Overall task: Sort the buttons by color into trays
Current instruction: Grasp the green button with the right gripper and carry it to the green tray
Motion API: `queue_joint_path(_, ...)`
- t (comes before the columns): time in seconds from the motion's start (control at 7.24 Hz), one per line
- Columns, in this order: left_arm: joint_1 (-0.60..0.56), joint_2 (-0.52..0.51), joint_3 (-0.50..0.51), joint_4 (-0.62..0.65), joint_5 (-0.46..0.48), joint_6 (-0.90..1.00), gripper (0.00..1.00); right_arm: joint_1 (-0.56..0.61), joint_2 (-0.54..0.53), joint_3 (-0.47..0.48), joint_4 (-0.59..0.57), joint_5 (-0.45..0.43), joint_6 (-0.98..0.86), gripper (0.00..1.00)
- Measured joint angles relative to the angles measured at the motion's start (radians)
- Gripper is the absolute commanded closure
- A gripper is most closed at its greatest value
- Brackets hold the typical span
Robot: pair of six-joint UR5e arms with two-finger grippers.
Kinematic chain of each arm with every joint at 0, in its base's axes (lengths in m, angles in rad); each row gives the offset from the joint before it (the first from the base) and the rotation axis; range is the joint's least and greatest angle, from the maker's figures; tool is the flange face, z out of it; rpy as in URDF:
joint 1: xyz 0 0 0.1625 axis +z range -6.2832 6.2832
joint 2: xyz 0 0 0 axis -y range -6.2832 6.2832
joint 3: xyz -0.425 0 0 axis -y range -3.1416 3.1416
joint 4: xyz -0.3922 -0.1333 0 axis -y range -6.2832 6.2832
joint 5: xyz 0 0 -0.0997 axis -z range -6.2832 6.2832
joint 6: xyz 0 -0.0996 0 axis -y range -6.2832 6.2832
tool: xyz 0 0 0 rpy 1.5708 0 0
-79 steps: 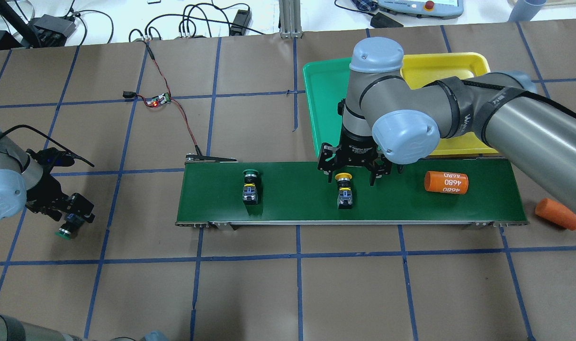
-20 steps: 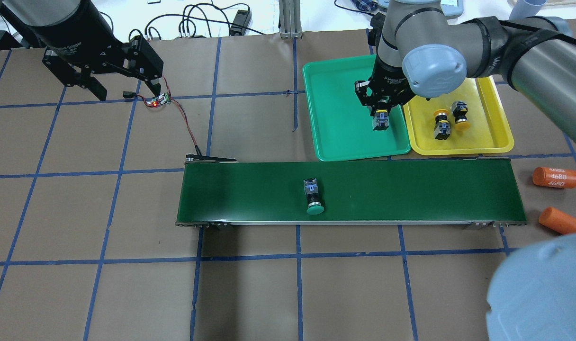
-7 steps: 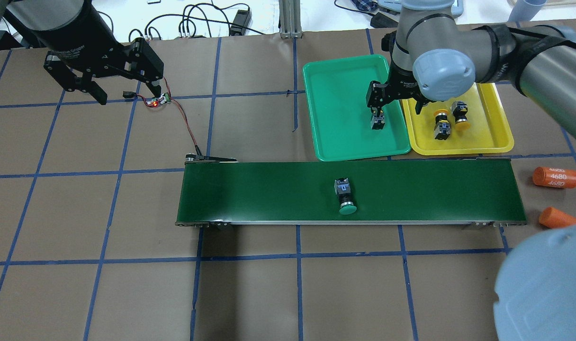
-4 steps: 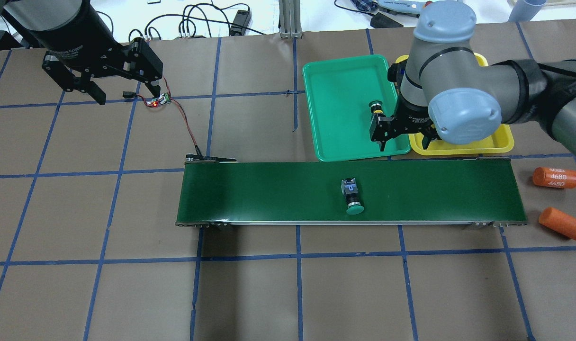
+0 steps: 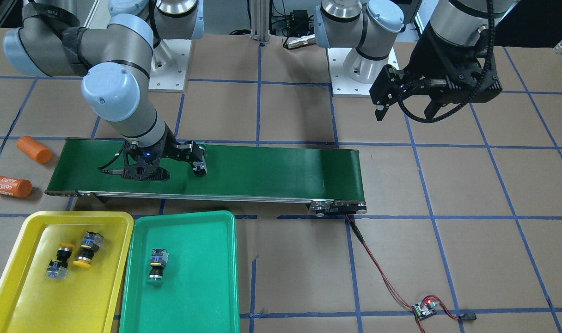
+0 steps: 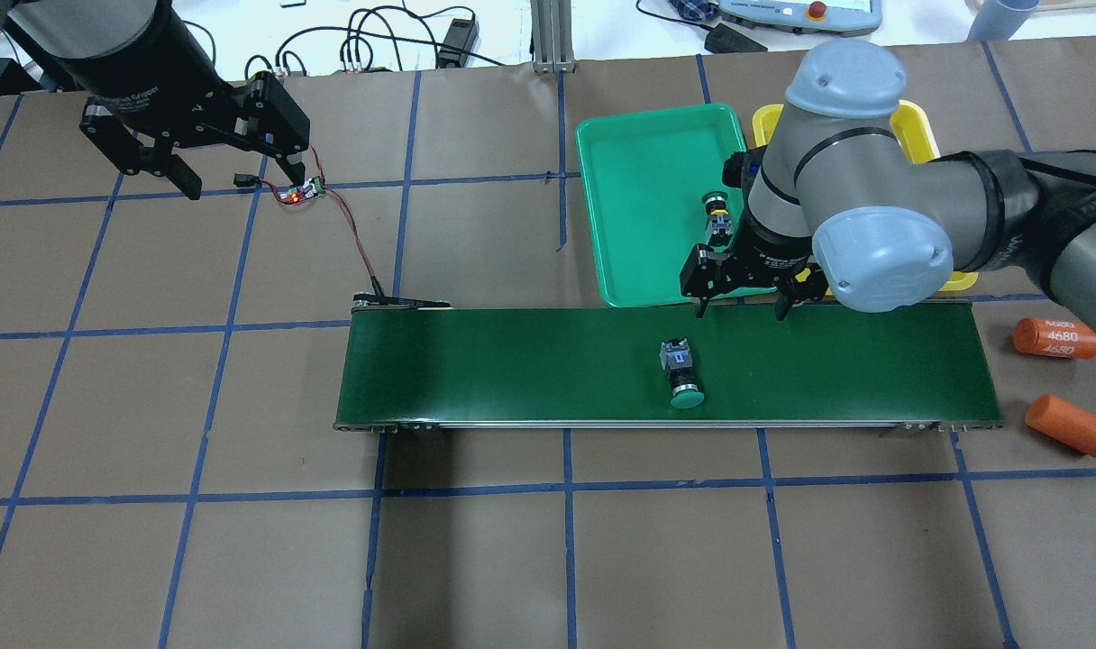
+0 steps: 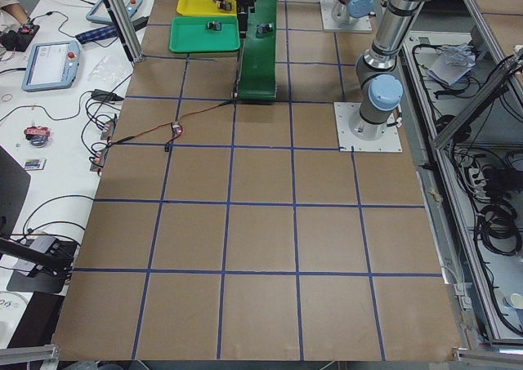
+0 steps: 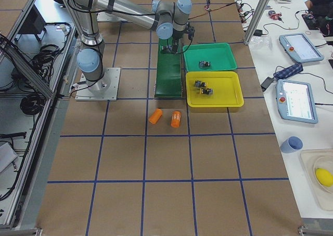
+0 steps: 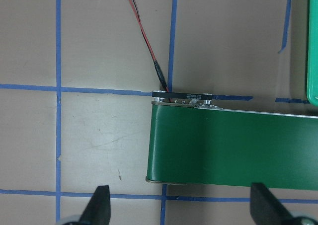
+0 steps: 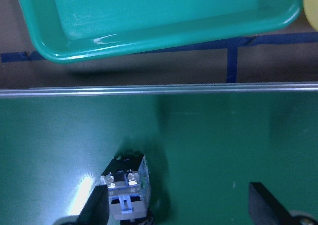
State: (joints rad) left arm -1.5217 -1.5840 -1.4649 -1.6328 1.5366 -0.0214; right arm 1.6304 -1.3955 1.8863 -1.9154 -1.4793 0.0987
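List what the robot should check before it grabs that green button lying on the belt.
1. Right gripper open and empty: ok, jaws spread, nothing between them.
2. Gripper centred over the green button: not ok, it hangs over the belt's far edge, and in the wrist view the button sits by one finger.
3. Button free to grasp: ok, it lies on its side, alone on the belt.
4. Room in the green tray: ok, it holds only one other green button.
5. Left gripper out of the way: ok, open, beyond the belt's other end.
6. Belt stopped: cannot tell.

Robotics lab, gridded table [image 6: 476,559], teach pendants [image 8: 297,101]
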Motion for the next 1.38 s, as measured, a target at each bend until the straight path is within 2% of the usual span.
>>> queue_joint_path(0.14, 0.0, -0.001, 0.0, 0.0, -0.001, 0.0, 0.0, 0.013, 0.02, 0.001, -0.005, 0.002, 0.001, 0.0)
queue_joint_path(0.28, 0.0, -0.003, 0.0, 0.001, -0.001, 0.0, 0.0, 0.025, 0.038, 0.002, -0.008, 0.002, 0.0, 0.08)
queue_joint_path(0.41, 0.0, -0.004, 0.0, 0.001, -0.002, 0.0, 0.0, 0.031, 0.055, 0.003, -0.009, -0.005, -0.002, 0.54)
queue_joint_path(0.55, 0.0, -0.005, 0.0, 0.001, -0.002, 0.0, 0.0, 0.032, 0.067, 0.004, -0.007, -0.013, -0.001, 0.88)
queue_joint_path(0.69, 0.0, -0.006, 0.0, 0.001, -0.003, -0.001, 0.0, 0.032, 0.073, 0.004, -0.004, -0.016, 0.002, 1.0)
queue_joint_path(1.11, 0.0, -0.009, 0.0, 0.001, -0.003, -0.002, 0.0, 0.029, 0.07, -0.003, 0.007, -0.026, 0.001, 1.0)
queue_joint_path(1.38, 0.0, -0.011, 0.007, 0.001, -0.004, -0.002, 0.0, 0.029, 0.062, -0.057, 0.032, -0.044, 0.001, 1.0)
